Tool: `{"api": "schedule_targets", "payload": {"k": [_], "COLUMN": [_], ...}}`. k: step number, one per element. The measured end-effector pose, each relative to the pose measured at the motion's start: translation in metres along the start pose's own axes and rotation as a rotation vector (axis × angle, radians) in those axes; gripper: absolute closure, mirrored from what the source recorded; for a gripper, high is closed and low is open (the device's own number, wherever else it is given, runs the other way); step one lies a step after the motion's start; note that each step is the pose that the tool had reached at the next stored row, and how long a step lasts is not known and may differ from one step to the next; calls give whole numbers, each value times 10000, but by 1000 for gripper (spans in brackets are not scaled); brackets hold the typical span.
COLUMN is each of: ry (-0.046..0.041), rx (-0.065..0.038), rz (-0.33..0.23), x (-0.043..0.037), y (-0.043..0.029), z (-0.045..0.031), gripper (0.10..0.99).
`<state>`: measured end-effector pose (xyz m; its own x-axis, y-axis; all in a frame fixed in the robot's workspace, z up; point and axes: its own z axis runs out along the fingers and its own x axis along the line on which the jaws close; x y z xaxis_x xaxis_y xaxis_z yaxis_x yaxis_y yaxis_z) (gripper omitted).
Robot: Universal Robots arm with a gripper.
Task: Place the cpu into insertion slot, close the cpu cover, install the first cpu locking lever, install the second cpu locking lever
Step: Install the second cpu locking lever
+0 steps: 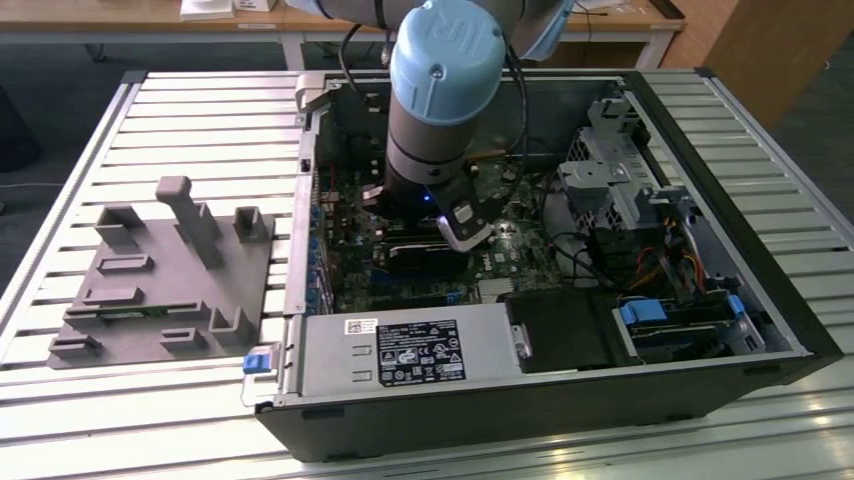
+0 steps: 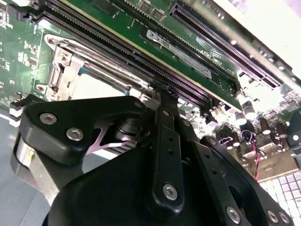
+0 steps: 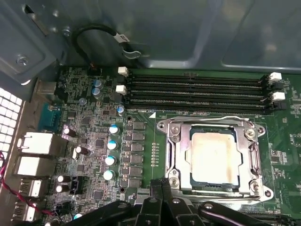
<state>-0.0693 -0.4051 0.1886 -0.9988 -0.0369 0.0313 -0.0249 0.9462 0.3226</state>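
Cpu [image 3: 211, 157] sitting in insertion slot [image 3: 181, 162], pale beige-silver face showing through window of cpu cover [image 3: 248, 155], already closed flat. Gripper [image 3: 162, 186] fingers pressed together at cover's edge, holding nothing. Memory slots [image 3: 197, 92] just beside cover.

White and black labels [image 1: 416, 352] on the power supply — print unreadable

Matt beige metal cpu [image 3: 212, 157], shiny silvery metal cpu cover [image 3: 176, 150], glossy green motherboard [image 3: 141, 155], perhaps plastic black memory slots [image 3: 197, 94]
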Motion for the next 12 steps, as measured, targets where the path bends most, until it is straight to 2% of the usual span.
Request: {"api": "schedule_targets", "payload": {"k": [12], "ry": [0], "rx": [-29], "rz": [-1], "x": [11], "y": [102], "z": [-300], "gripper": [973]}}
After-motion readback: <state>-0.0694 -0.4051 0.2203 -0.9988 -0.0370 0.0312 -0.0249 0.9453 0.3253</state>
